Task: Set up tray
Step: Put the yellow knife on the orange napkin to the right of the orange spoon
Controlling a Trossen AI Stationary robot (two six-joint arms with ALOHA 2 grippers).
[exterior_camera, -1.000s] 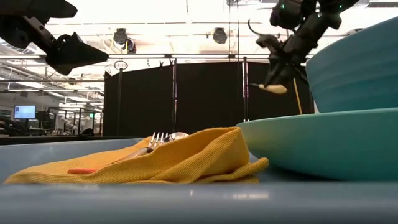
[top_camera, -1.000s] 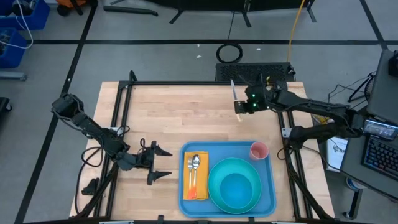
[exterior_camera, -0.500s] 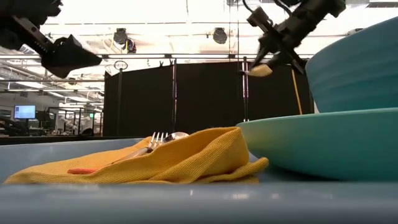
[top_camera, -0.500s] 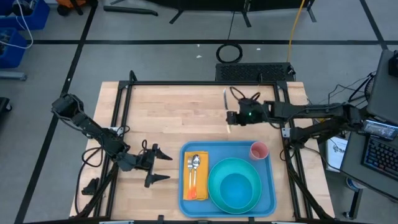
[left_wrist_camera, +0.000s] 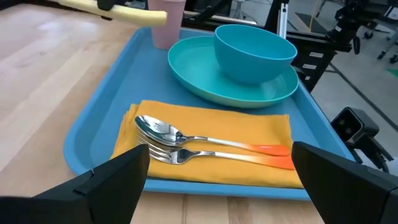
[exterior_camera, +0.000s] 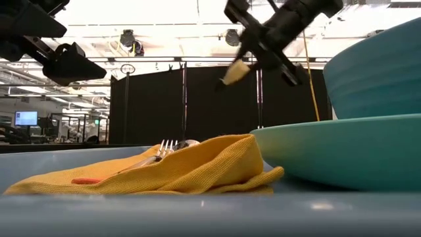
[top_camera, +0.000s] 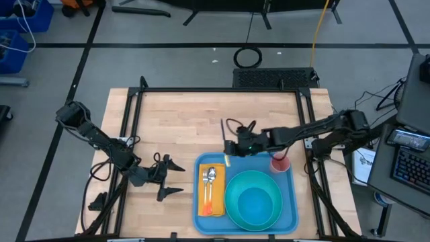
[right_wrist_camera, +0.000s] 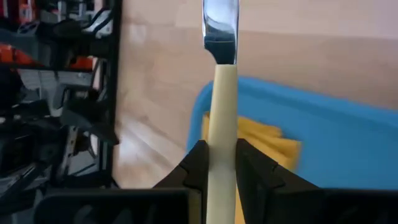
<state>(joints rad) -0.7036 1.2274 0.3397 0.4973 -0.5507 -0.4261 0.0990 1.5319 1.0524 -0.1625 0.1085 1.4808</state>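
Observation:
The blue tray [top_camera: 290, 176] lies at the table's near edge. On it rest an orange-yellow napkin [top_camera: 217, 202] with a spoon [left_wrist_camera: 186, 138] and fork [left_wrist_camera: 186, 155], a teal plate [top_camera: 232, 205] bearing a teal bowl [top_camera: 255, 202], and a pink cup [top_camera: 279, 163]. My right gripper [top_camera: 232, 148] hovers over the tray's far-left corner, shut on a knife [top_camera: 224, 132] with a cream handle and a metal blade. My left gripper [top_camera: 176, 179] waits open above the wood left of the tray. My right gripper pinches the knife's cream handle [right_wrist_camera: 222, 134] between its two fingers [right_wrist_camera: 198, 163]. They come slanting down from the table's right and lie across the knife. The knife is lifted clear, blade [right_wrist_camera: 221, 25] toward the far edge, handle end [top_camera: 228, 161] over the tray's far-left corner.
Bare wood [top_camera: 181, 121] stretches across the table's far and left parts. Black frame rails [top_camera: 134, 114] run along the left, right and far sides. A desk with a keyboard [top_camera: 410, 168] stands beyond the right edge.
My right gripper has carried the knife from the table's far right toward the left and the near edge, to above the tray's far-left corner, and stayed shut on it. In the low view the knife's tilt has changed. My left gripper has shifted only slightly.

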